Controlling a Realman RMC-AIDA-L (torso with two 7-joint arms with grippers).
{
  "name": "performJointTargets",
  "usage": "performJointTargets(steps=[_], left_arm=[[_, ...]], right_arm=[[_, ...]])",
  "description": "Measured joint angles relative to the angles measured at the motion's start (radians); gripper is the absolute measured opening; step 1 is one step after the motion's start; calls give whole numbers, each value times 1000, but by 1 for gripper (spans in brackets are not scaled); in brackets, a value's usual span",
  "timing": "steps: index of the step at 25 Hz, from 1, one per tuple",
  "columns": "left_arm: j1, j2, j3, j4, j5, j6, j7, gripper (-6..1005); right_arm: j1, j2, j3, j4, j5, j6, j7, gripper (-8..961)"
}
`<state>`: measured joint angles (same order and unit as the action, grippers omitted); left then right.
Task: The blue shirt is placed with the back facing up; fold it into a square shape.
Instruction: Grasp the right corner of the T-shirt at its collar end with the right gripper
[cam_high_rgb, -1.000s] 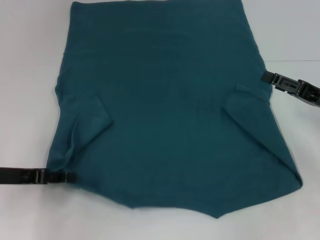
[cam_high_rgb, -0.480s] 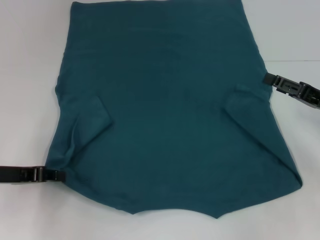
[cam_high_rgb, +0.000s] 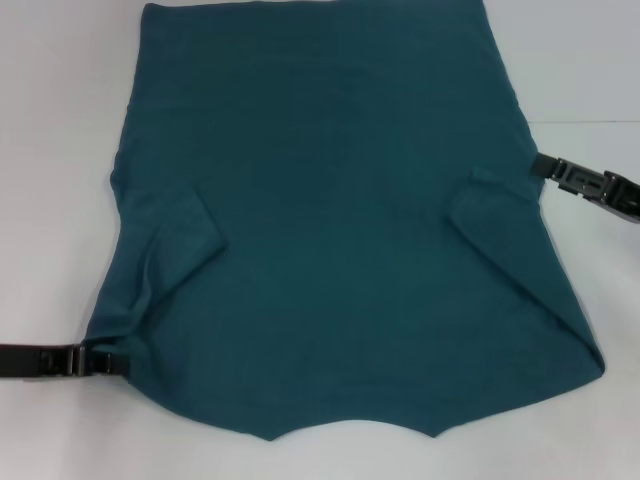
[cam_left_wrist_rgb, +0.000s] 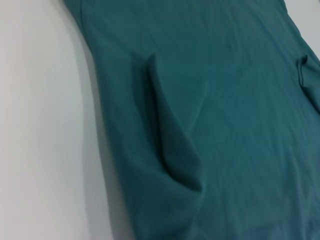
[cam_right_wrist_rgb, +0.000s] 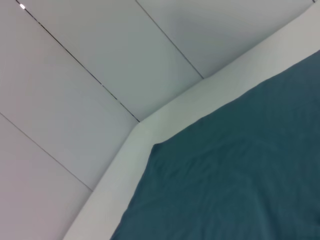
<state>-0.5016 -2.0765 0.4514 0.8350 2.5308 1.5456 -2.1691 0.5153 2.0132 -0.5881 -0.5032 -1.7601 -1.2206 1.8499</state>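
- We see the blue shirt (cam_high_rgb: 340, 220) lying flat on the white tabletop (cam_high_rgb: 60, 120), plain side up, both sleeves folded inward over the body.
- Our left gripper (cam_high_rgb: 105, 360) sits low at the shirt's near left edge, touching the cloth; it is closed.
- Our right gripper (cam_high_rgb: 545, 165) sits at the shirt's right edge beside the folded sleeve; we cannot tell whether it is open or closed.

a white table (cam_high_rgb: 60, 120) fills the head view, its surface plain and matte. in the right wrist view the table's pale edge (cam_right_wrist_rgb: 165, 117) runs on a slant, with a corner showing, and beyond it stand grey panelled walls (cam_right_wrist_rgb: 75, 60) crossed by thin dark seams.
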Motion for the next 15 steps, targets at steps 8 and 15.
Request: performJointTargets(steps=[8, 15], left_arm=[[30, -7, -45, 1, 0, 13, 2, 5], [40, -8, -69, -3, -1, 16, 1, 5]], right_arm=[[-51, -25, -1, -5, -22, -50, 5, 910], [-83, -41, 4, -9, -18, -81, 12, 910]])
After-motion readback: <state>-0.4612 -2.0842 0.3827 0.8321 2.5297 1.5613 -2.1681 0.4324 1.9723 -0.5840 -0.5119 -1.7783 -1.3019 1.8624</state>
